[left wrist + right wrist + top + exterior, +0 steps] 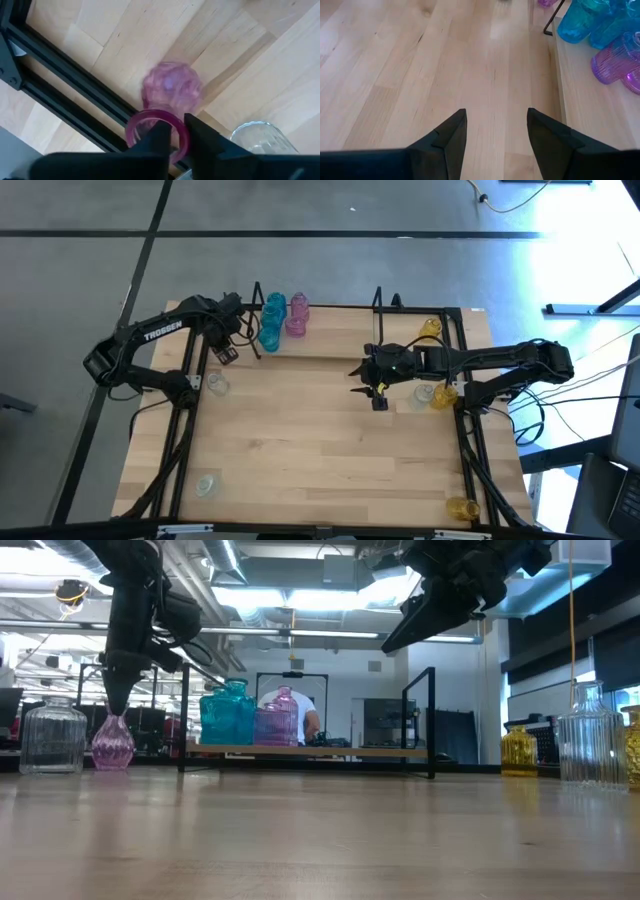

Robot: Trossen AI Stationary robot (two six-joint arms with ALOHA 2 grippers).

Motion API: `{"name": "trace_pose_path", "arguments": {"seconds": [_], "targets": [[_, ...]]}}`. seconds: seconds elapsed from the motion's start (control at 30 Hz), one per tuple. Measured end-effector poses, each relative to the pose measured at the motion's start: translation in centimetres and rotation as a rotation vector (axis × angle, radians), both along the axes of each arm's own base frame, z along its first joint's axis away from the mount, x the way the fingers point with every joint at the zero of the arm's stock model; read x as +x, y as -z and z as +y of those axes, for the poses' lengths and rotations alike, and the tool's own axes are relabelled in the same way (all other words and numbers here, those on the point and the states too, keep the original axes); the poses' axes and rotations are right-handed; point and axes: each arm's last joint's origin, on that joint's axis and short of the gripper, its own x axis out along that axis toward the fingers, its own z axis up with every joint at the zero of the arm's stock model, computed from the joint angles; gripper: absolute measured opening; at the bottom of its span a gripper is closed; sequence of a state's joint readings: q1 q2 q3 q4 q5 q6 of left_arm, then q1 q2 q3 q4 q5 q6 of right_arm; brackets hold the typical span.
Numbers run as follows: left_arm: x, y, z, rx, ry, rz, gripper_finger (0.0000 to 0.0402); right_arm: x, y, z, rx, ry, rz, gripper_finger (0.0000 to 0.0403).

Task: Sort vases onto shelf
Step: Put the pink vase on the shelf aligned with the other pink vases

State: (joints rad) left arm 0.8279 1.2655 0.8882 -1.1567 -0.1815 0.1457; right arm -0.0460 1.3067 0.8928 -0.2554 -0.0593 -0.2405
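A small pink vase [112,741] stands on its base on the table near the left end of the shelf [320,751]. My left gripper [117,702] comes down onto its neck and is shut on it; in the high view my left gripper [226,352] hides the vase. Two teal vases [272,320] and two pink vases [297,315] stand on the shelf's left part, and a yellow vase [430,328] on its right part. My right gripper [378,390] hangs open above the table's middle right, with nothing between its fingers. My left gripper holds the pink vase by the rim of its mouth [183,141]. One finger [159,136] is inside the mouth and the other [201,135] outside, with the rim's wall between them. The fingers point down from above. The vase stands upright with its base on the table.
A clear vase [52,735] stands on the table close beside the pink one. A clear vase [425,393] and a yellow vase [445,395] stand by the right arm. A clear vase [205,483] and a yellow vase [460,507] stand near the front corners.
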Motion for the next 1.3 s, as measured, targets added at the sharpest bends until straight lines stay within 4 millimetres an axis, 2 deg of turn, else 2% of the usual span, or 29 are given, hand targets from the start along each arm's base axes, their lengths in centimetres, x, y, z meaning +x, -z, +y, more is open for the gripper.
{"name": "trace_pose_path", "arguments": {"seconds": [0.1, 0.33, 0.6, 0.77, 0.9, 1.2, 1.3], "targets": [[0.3, 0.0, -0.3, 0.012, 0.028, 0.015, 0.0016, 0.0, 0.0, 0.0, 0.000, 0.000, 0.000, 0.0191], [1.4, -0.2, -1.7, 0.018, 0.102, 0.049, 0.0025, 0.0, 0.0, 0.0, -0.001, 0.000, -0.004, 0.0191], [2.7, -2.8, -3.8, 0.067, 0.158, 0.005, 0.0020, 0.0, 0.0, 0.0, -0.001, 0.000, -0.006, 0.0191], [3.4, -4.1, -5.6, 0.051, 0.207, 0.003, 0.0022, 0.0, -0.1, 0.0, -0.001, 0.000, -0.007, 0.0191], [4.3, -4.1, -7.5, 0.007, 0.292, -0.028, 0.0023, 0.0, -0.1, 0.0, -0.001, 0.000, -0.007, 0.0191], [6.1, -4.2, -10.9, 0.046, 0.387, -0.112, 0.0024, 0.1, -0.1, 0.0, -0.002, 0.000, -0.018, 0.0191], [7.0, -4.8, -11.7, 0.067, 0.407, -0.162, 0.0024, 0.1, -0.1, 0.0, -0.002, 0.000, -0.019, 0.0191]]}}
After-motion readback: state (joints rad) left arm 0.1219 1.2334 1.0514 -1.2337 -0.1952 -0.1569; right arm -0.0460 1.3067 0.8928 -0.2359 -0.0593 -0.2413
